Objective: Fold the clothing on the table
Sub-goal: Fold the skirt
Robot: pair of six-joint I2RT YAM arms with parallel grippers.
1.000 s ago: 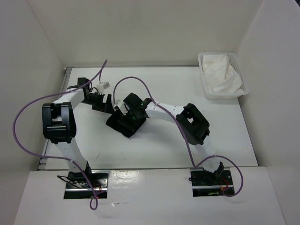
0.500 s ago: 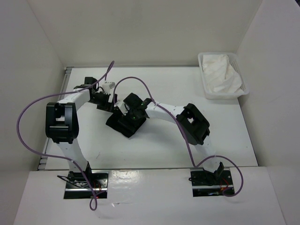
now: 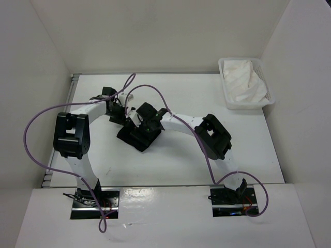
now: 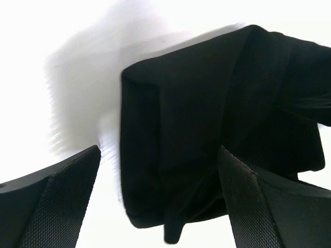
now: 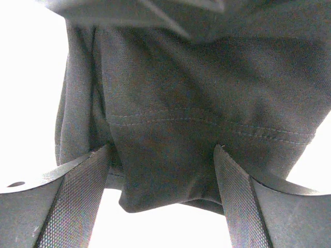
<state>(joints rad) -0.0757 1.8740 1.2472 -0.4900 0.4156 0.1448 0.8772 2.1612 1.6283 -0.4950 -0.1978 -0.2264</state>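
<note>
One black garment (image 3: 135,139), one table (image 3: 248,150), one white bin (image 3: 248,106), one white cloth (image 3: 247,80), two arms (image 3: 70,135)

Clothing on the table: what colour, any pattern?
The clothing is plain black, unpatterned; clearest in right wrist view.

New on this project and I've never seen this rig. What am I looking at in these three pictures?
Two white-and-black robot arms are bolted at the near edge of a flat white tabletop. The wide picture comes from a fixed camera above and behind them. Each close-up comes from a camera on one wrist. A bunched black fabric garment lies on the table, left of centre, waiting to be folded. The left fingers stand wide open above one end of it. The right fingers are spread too, straddling a stitched hem. Neither pair looks clamped on it. At the far right corner, a small white plastic bin holds a white cloth.
</note>
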